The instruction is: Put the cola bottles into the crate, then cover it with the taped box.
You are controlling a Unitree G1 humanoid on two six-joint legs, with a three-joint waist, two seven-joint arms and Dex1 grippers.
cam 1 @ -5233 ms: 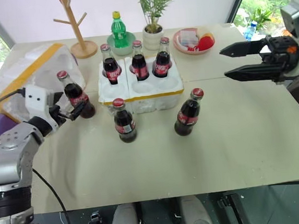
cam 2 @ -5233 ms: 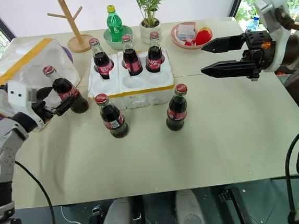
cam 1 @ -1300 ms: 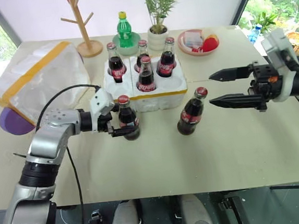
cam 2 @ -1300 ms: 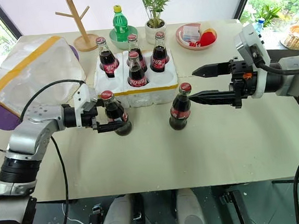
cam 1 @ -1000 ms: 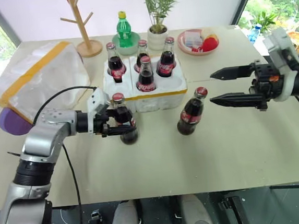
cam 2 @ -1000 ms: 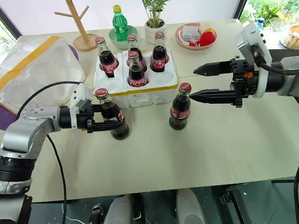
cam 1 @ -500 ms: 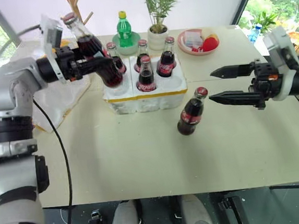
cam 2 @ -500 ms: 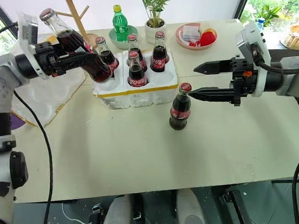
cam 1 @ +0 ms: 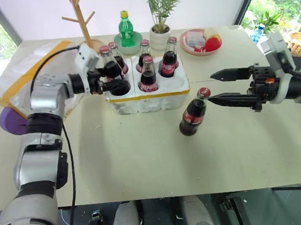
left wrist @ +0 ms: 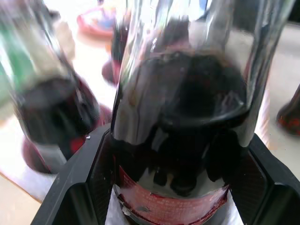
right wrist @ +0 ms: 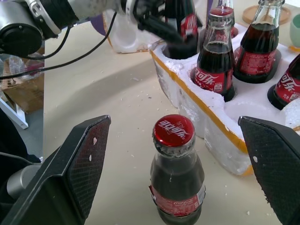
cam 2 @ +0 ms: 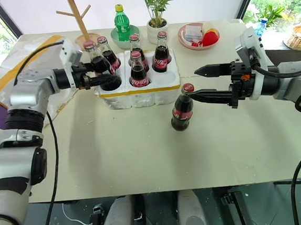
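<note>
A: Where is the small glass cola bottle with red cap (cam 2: 94, 64) held?

B: It is between the opening fingers of the left gripper (cam 2: 96, 78), tilted over the front-left well of the white styrofoam crate (cam 2: 138, 90).

A: What can go wrong?

B: The rim may be struck. The right gripper (cam 2: 203, 82) is wide open, empty, beside the last standing bottle (cam 2: 181, 108).

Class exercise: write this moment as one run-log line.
left gripper: opening around cola bottle, over front-left well of crate | right gripper: open beside last bottle on table | taped box: off
</note>
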